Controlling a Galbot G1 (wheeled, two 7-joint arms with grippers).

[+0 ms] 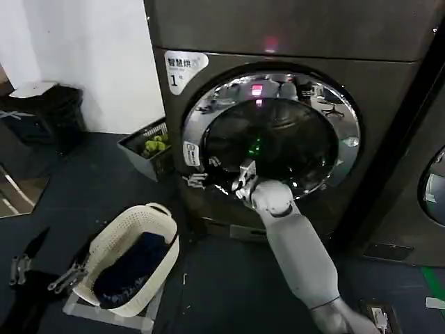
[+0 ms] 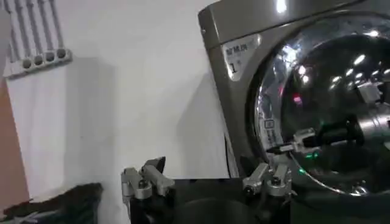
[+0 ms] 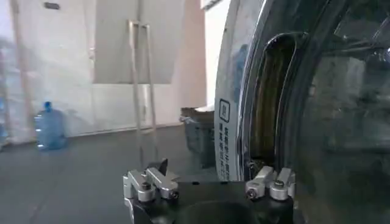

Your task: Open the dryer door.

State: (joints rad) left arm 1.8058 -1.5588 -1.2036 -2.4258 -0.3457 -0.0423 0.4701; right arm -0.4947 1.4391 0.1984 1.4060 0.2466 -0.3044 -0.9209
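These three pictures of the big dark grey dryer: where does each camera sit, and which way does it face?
Head view: looks down at the dark grey dryer; right gripper at the chrome-rimmed round door.
Left wrist view: low, left gripper open, facing the door and the right gripper.
Right wrist view: right gripper open beside the door's rim.
All share the door.

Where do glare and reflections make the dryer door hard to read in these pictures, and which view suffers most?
Head view: the dryer door has bright highlights along its chrome rim, and red and green lights mirrored in the dark glass near the right claw. Left wrist view: strongest glare, with many white spots across the glass. Right wrist view: the rim's recess is seen close and dark, with little glare.
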